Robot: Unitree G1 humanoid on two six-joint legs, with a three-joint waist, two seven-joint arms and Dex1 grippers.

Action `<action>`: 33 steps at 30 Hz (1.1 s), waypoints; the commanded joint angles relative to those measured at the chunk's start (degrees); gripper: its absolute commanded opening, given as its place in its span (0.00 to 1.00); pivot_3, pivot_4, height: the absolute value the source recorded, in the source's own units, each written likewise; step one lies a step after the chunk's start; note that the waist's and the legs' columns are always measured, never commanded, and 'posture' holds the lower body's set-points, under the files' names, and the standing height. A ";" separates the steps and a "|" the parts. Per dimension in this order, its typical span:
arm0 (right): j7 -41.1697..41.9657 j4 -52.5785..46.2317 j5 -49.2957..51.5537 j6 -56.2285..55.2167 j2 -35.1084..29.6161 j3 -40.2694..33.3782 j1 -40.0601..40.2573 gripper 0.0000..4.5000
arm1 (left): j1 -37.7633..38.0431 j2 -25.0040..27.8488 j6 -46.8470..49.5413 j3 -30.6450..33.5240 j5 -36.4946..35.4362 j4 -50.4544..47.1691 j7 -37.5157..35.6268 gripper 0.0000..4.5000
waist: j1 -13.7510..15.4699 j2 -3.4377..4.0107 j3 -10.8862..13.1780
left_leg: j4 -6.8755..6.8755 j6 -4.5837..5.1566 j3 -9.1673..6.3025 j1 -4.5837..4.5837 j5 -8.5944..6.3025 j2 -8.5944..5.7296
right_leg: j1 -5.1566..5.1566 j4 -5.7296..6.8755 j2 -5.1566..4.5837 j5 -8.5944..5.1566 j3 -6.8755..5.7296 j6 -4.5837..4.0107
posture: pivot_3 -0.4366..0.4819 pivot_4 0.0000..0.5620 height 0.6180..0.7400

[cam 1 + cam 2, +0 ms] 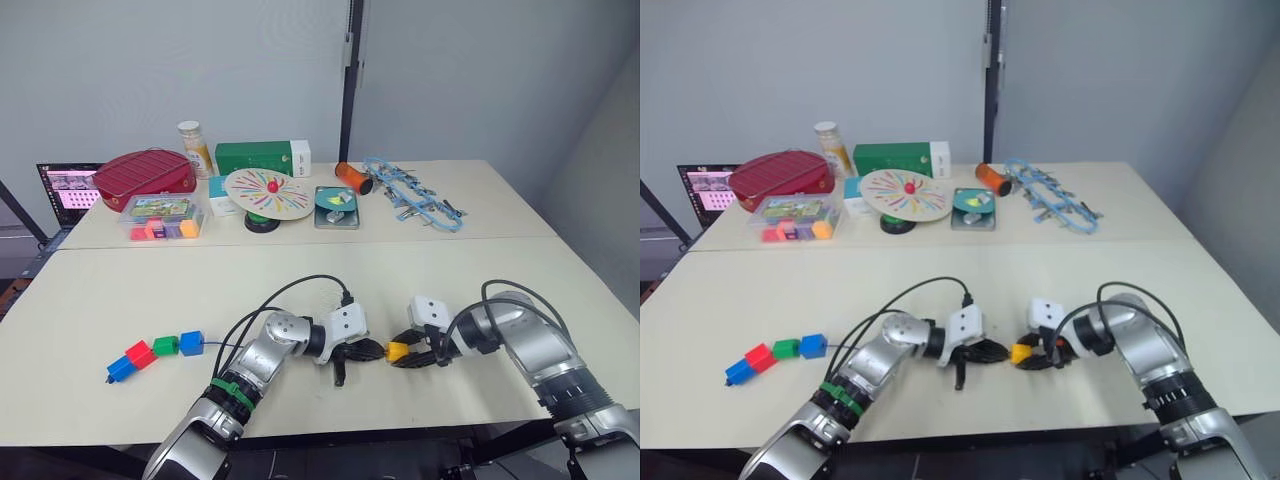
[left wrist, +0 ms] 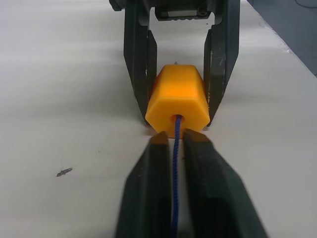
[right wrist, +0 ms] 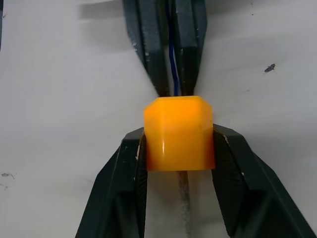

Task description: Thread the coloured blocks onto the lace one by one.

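Near the table's front edge my right gripper (image 1: pixel 408 353) is shut on the orange-yellow block (image 1: pixel 398 351), one finger on each side. Facing it, my left gripper (image 1: pixel 368 350) is shut on the dark-blue lace (image 2: pixel 175 148) just short of the block. The lace enters the hole in the orange-yellow block (image 2: pixel 177 96). In the right wrist view a pale stiff tip (image 3: pixel 184 198) pokes out of the near side of the block (image 3: pixel 178 131). To the left, a blue block (image 1: pixel 120 368), a red block (image 1: pixel 140 354), a green block (image 1: pixel 165 346) and another blue block (image 1: pixel 191 343) sit in a row on the lace (image 1: pixel 218 346).
On the far table stand a red case (image 1: pixel 145 173), a clear box of coloured pieces (image 1: pixel 162 218), a green box (image 1: pixel 256 157), a disc toy (image 1: pixel 267 194), an orange cylinder (image 1: pixel 353 177) and a light-blue chain tangle (image 1: pixel 412 195). A laptop (image 1: pixel 66 190) sits far left.
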 commanded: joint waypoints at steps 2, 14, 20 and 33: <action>-0.28 -2.42 1.38 -0.14 -1.34 -1.38 1.05 0.75 | 0.50 0.27 -0.87 1.06 -1.16 -1.55 -0.77 0.48 | -0.01 0.00 0.00 | 0.00 0.00 0.00 0.00 0.00 0.00 | -0.01 0.00 0.00 0.00 0.01 0.00 | 0.48 0.27 1.00; -3.87 -9.20 3.75 1.53 -9.59 -7.45 8.50 1.00 | -2.65 -3.49 -10.89 -0.26 1.18 5.34 -0.18 0.76 | 0.30 -0.01 0.01 | 0.07 0.05 -0.02 -0.10 -0.03 -0.02 | -0.04 -0.02 -0.07 0.00 -0.03 0.01 | 0.48 0.27 1.00; -7.36 -10.83 3.35 0.24 -8.78 -7.31 10.19 1.00 | -4.69 -6.18 -13.06 -0.31 2.82 10.41 1.07 0.76 | 0.12 -0.01 0.01 | 0.07 0.06 0.00 -0.09 -0.03 -0.02 | -0.03 -0.01 -0.07 0.01 -0.03 0.02 | 0.48 0.27 1.00; -9.26 -9.89 3.01 0.42 -6.96 -5.38 9.18 0.74 | -5.35 -5.90 -13.44 -0.21 3.95 12.32 0.00 0.29 | 0.11 -0.02 0.01 | 0.11 0.08 0.00 -0.08 -0.04 -0.02 | 0.00 -0.01 -0.06 0.01 -0.03 0.03 | 0.48 0.27 1.00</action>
